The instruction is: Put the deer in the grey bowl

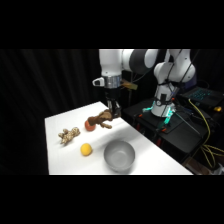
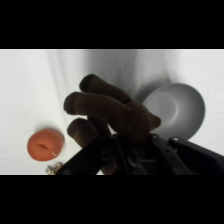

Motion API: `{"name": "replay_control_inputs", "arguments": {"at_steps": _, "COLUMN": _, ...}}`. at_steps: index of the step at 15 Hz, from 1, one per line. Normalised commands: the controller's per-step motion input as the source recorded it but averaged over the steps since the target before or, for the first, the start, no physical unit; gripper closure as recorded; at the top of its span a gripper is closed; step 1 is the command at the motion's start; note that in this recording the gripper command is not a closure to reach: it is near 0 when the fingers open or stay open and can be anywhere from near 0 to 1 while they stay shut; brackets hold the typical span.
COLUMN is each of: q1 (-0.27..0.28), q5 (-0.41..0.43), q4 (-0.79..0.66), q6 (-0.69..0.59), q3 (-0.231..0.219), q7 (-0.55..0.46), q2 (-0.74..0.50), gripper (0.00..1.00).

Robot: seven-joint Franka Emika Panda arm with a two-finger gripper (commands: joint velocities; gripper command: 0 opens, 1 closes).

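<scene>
While the gripper clamps the deer and holds it off the white table, up beyond the grey bowl, the carry looks underway, and next it must travel over that bowl's hollow before letting go.

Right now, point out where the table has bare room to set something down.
Bare patches: the table's near-left corner, bordered by the yellow fruit and tan plush; and the far-left corner behind the plush. Crowded: the middle, where the held deer, orange fruit and grey bowl cluster.
</scene>
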Motion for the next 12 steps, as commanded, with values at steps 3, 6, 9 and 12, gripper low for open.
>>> {"name": "replay_control_inputs", "arguments": {"at_steps": 3, "q1": 0.144, "q5": 0.153, "q4": 0.19, "q6": 0.03, "q3": 0.146, "q7": 0.01, "q2": 0.01, "gripper": 0.38}}
{"name": "replay_control_inputs", "arguments": {"at_steps": 6, "q1": 0.094, "q5": 0.079, "q4": 0.19, "q6": 0.26, "q3": 0.097, "q7": 0.0, "q2": 0.21, "gripper": 0.39}}
{"name": "replay_control_inputs", "arguments": {"at_steps": 9, "q1": 0.061, "q5": 0.102, "q4": 0.17, "q6": 0.45, "q3": 0.056, "q7": -0.07, "q2": 0.43, "gripper": 0.39}}
{"name": "replay_control_inputs", "arguments": {"at_steps": 12, "q1": 0.057, "q5": 0.081, "q4": 0.2, "q6": 0.39, "q3": 0.05, "q7": -0.03, "q2": 0.51, "gripper": 0.41}}
